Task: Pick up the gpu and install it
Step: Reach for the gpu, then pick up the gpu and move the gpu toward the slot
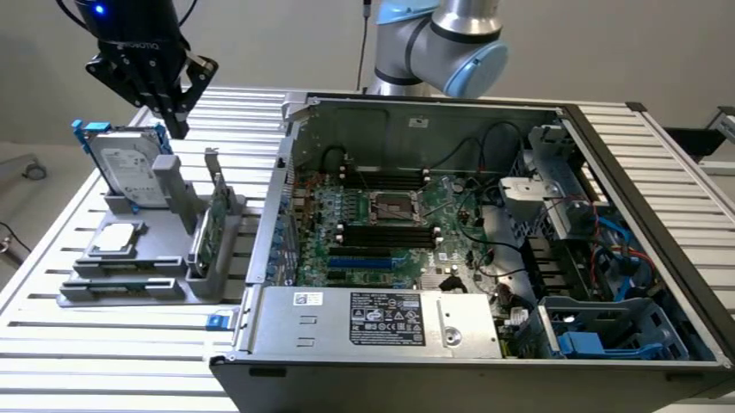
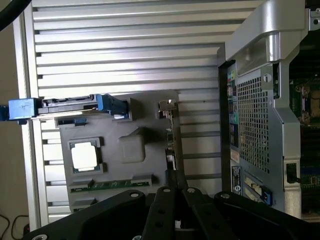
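Note:
The gpu (image 1: 215, 217) is a thin green card with a silver bracket at one end. It stands on edge in a slot of the grey holder (image 1: 150, 284) at the exterior view's left. In the wrist view the gpu (image 2: 170, 134) is seen edge-on, its bracket toward the far end. My gripper (image 1: 176, 127) hangs above the holder's far end, roughly over the card. Its fingers are shut with nothing between them. In the wrist view the gripper (image 2: 175, 179) lines up roughly with the card's near end.
A silver hard drive (image 1: 129, 172) in a blue frame stands in the holder beside a flat processor chip (image 1: 119, 238). The open computer case (image 1: 643, 181) with its motherboard (image 1: 385, 228) lies at the exterior view's right, its rear wall (image 2: 252, 120) close to the holder.

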